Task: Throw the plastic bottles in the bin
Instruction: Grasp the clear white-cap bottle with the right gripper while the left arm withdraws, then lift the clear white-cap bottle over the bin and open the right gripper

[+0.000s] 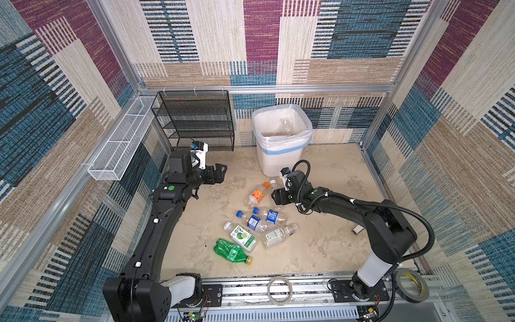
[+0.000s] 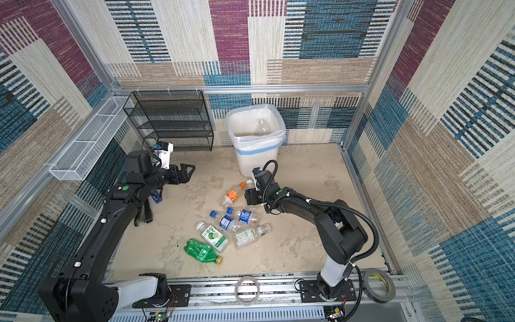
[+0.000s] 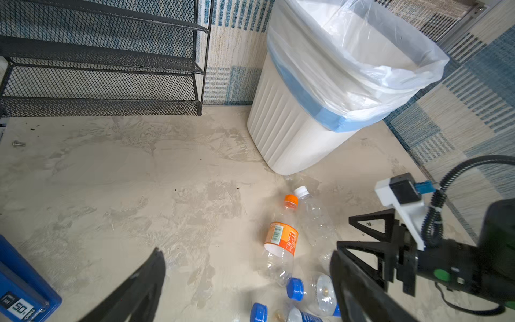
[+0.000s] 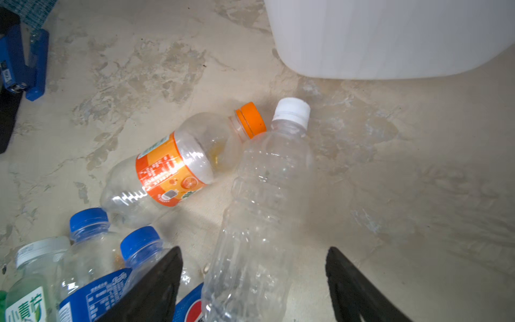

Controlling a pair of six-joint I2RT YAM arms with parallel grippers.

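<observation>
The white ribbed bin (image 1: 305, 124) stands at the back with one clear bottle (image 1: 282, 125) inside. Several plastic bottles lie on the floor in front: an orange-label one (image 1: 257, 195), two blue-capped (image 1: 252, 221), two white-capped with green labels (image 1: 241, 235), and a crushed green one (image 1: 231, 251). My right gripper (image 4: 253, 249) is open and low, its jaws straddling the base of a clear white-capped bottle (image 4: 264, 195) with a gap on each side; it shows in a top view too (image 1: 276, 196). My left gripper (image 1: 220, 170) is open and holds nothing, left of the pile (image 3: 246, 252).
A black mesh rack (image 1: 195, 120) stands at the back left, and a white wire basket (image 1: 122, 142) hangs on the left wall. A blue-and-black tool (image 2: 156, 196) lies under the left arm. Tape rolls (image 1: 412, 285) sit on the front rail.
</observation>
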